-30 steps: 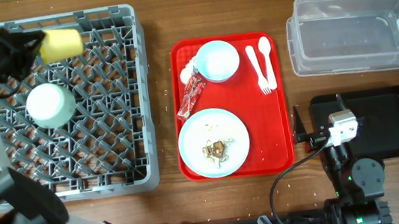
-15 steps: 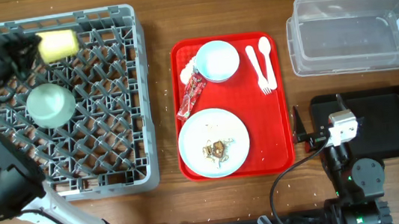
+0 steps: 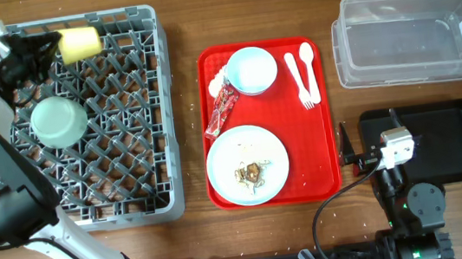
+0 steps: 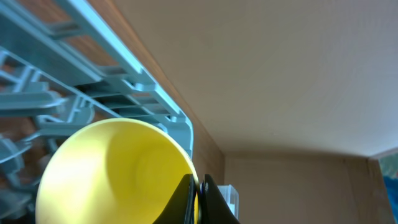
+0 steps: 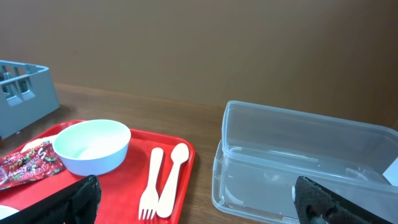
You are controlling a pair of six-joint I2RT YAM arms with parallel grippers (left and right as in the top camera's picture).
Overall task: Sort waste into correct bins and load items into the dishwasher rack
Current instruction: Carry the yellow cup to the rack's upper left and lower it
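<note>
My left gripper (image 3: pixel 49 46) is shut on the rim of the small yellow cup (image 3: pixel 80 44), which it holds on its side over the far edge of the grey dishwasher rack (image 3: pixel 97 175). In the left wrist view the cup (image 4: pixel 112 168) fills the lower left, its wall pinched in the gripper (image 4: pixel 198 186). A mint-green bowl (image 3: pixel 58 121) sits upside down in the rack. My right gripper (image 3: pixel 345 156) stands open and empty by the black tray (image 3: pixel 442 145), its gripper (image 5: pixel 199 208) facing the fork (image 5: pixel 149 186) and spoon (image 5: pixel 173 177).
The red serving tray (image 3: pixel 328 140) carries a light blue bowl (image 3: pixel 251 70), a napkin (image 3: pixel 216 82), a red wrapper (image 3: pixel 221 111), and a pale plate (image 3: pixel 245 150) with food scraps (image 3: pixel 250 172). A clear tub (image 3: pixel 408 35) stands at the back right.
My left gripper has carried the yellow cup a little to the right and toward the rack's far edge. The right arm has not moved.
</note>
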